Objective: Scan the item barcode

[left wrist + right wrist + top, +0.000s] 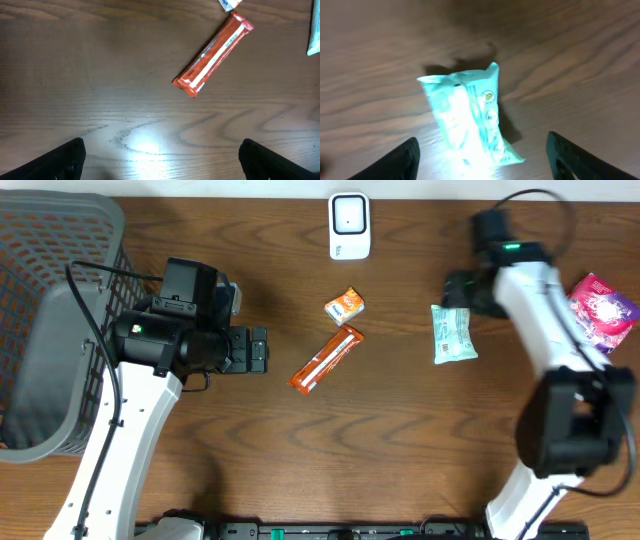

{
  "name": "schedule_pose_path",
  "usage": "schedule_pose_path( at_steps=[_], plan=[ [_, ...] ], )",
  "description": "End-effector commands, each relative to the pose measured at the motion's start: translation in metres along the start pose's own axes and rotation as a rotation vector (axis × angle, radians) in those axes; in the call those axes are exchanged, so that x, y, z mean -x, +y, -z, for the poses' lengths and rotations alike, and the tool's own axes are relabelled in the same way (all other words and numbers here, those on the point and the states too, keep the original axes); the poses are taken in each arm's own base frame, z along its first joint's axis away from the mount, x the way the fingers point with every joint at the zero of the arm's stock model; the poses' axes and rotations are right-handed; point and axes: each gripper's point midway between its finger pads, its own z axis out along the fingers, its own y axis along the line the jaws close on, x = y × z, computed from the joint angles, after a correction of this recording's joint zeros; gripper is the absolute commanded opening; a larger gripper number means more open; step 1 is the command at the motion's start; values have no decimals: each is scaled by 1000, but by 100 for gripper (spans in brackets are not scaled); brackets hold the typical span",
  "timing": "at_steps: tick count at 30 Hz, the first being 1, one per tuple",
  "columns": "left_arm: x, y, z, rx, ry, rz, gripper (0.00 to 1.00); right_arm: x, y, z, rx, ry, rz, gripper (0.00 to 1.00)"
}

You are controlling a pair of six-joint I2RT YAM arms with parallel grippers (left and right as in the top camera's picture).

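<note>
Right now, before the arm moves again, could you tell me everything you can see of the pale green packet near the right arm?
The pale green packet is a small soft pouch of glossy film, mint with white patches and crimped ends. Its print is too blurred to read, and no barcode can be made out. It lies flat on the wooden table, slightly crumpled, its long side running roughly away from the robot. The right gripper hangs open above it, a finger on each side, not touching. Only the table touches it.

Bystanders on our brown wooden table [400,440]
We see a grey mesh basket [60,230] at the upper left and a pink packet [602,310] at the right edge, well apart.
</note>
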Motion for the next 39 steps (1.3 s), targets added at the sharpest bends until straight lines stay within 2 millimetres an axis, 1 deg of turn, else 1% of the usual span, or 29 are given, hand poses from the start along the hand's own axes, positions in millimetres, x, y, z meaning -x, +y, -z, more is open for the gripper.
schedule_pose_path(
  at_steps=[1,3,4,5,7,10,11,12,14,15,16,17,19,21,23,24,27,28,31,32,35,39],
  plan=[
    [0,3,-1,11,1,5,97,-17,15,-5,422,108,63,76],
    [0,3,-1,11,1,5,98,-25,8,-22,476,141,24,73],
    [0,3,-1,11,1,5,98,-32,4,-37,511,160,-9,71],
    [0,3,-1,11,1,5,98,-38,4,-49,556,174,-34,68],
    [0,3,-1,11,1,5,98,-47,6,-61,609,188,-56,68],
    [0,3,-1,11,1,5,98,-59,8,-79,638,199,-68,68],
    [0,3,-1,11,1,5,98,-62,8,-84,637,205,-70,66],
    [0,3,-1,11,1,5,98,-66,8,-88,636,216,-73,56],
    [0,3,-1,11,1,5,98,-71,8,-96,634,238,-80,24],
    [0,3,-1,11,1,5,98,-71,8,-96,634,239,-80,18],
    [0,3,-1,11,1,5,98,-72,8,-97,629,242,-85,1],
    [0,3,-1,11,1,5,98,-71,8,-96,628,243,-91,1],
    [0,3,-1,11,1,5,98,-67,8,-95,623,234,-108,1],
    [0,3,-1,11,1,5,98,-58,8,-85,624,206,-109,1],
    [0,3,-1,11,1,5,98,-48,3,-76,591,176,-121,1],
    [0,3,-1,11,1,5,98,-41,-4,-68,525,145,-135,1],
    [0,3,-1,11,1,5,98,-27,-22,-51,356,67,-139,1],
    [0,3,-1,11,1,5,98,-21,-28,-39,271,19,-124,1],
    [0,3,-1,11,1,5,98,-15,-37,-13,97,-64,-85,1],
    [0,3,-1,11,1,5,98,-14,-39,-4,23,-92,-59,1],
    [0,3,-1,11,1,5,98,-14,-43,11,-177,-153,-11,1],
    [0,3,-1,11,1,5,98,-17,-37,27,-393,-225,51,1]
  ],
)
